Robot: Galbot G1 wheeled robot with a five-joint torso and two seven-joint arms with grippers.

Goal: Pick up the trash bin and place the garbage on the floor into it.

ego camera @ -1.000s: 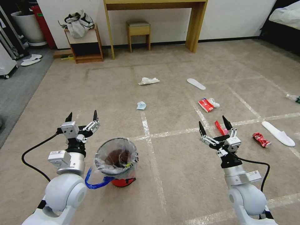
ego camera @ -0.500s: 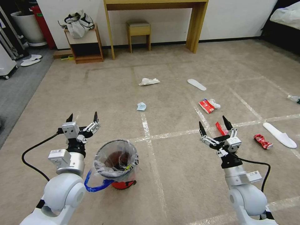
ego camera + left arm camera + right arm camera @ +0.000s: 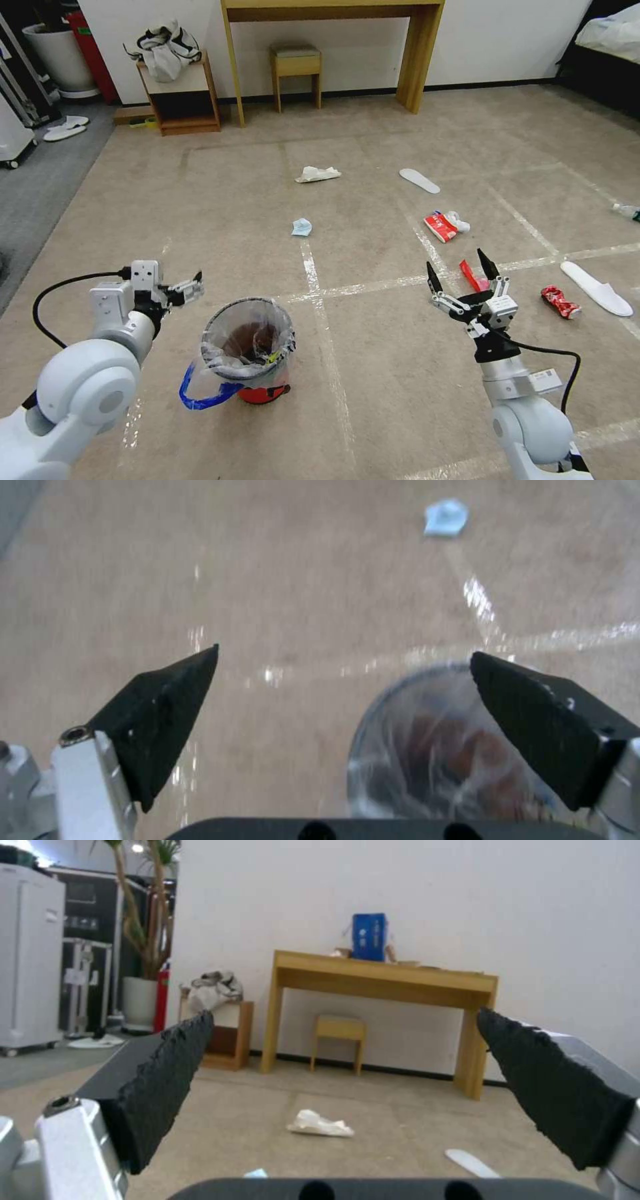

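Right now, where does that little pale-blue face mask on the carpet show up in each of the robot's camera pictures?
Head view: the face mask lies mid-floor, beyond the trash bin, at the far end of a white tape line.
Left wrist view: the mask sits far past the open left gripper, bin close by.
Right wrist view: a blue sliver near the open right gripper may be it.
Shared landmark: the tape line.

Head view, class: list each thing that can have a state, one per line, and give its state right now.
Trash bin: upright on the carpet, bag-lined, not held.
Left tool: open, empty, beside the bin's rim.
Right tool: open, empty, raised above the carpet.
Face mask: crumpled, lying loose.
White paper: crumpled, lying loose.
Red can: crushed, lying on its side.
Red-and-white packet: lying flat.
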